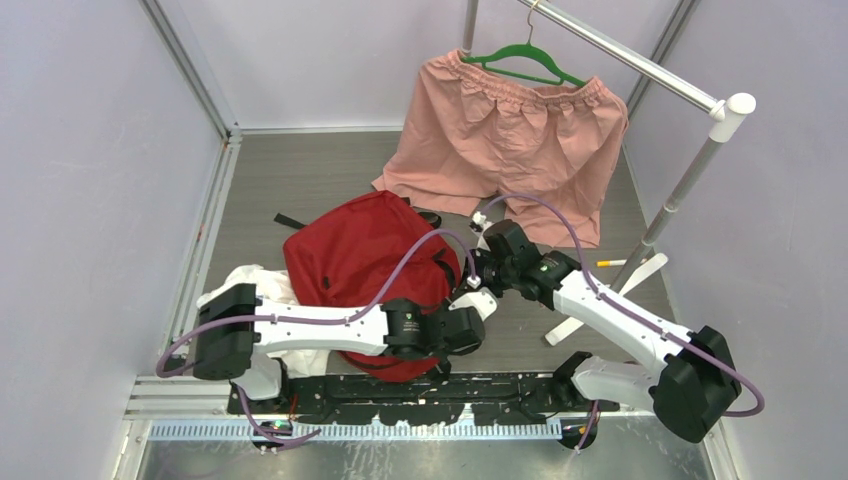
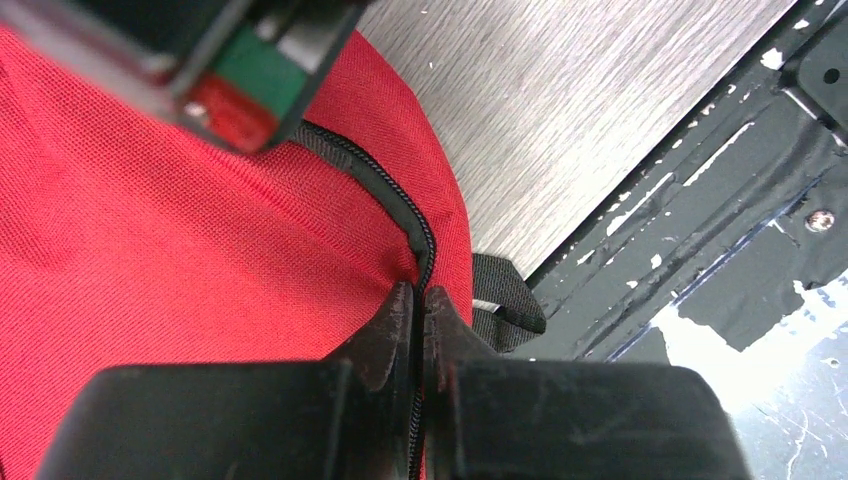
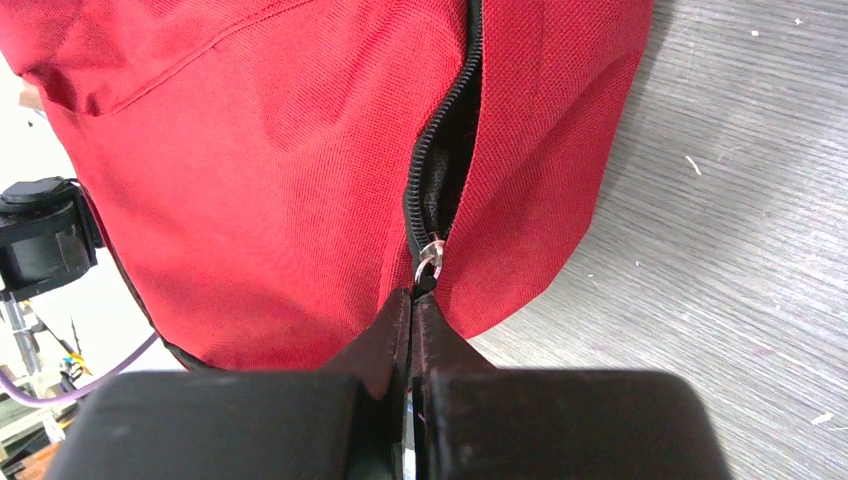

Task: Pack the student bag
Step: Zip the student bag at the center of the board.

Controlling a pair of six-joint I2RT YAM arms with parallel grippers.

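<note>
**Top external.** The large red fabric backpack (image 1: 350,250) lies mid-frame on the grey wood-grain table (image 1: 290,170). Its long axis runs from upper centre to lower centre. The far end points at the hem of the pink shorts (image 1: 510,130) on a green hanger (image 1: 525,55), and the near end touches the black base rail (image 1: 330,385). A white plastic bag (image 1: 265,285) shows at the backpack's left edge. The left gripper (image 1: 476,300) and right gripper (image 1: 474,275) meet at its right edge. Bare tabletop lies upper left of the bag, and lower right toward the white rack foot (image 1: 600,300).

**Left wrist.** The left gripper (image 2: 415,295) is closed, its fingertips pinched on the black zipper (image 2: 400,205) along the bag's curved edge. A black strap (image 2: 505,305) sits just right of it. There is open table at upper right.

**Right wrist.** The right gripper (image 3: 413,300) is closed just below the metal pull ring (image 3: 430,255). It probably has the tab pinched, though the pads hide it. Above the ring the teeth gape toward the top of the frame. There is open table to the right.
</note>
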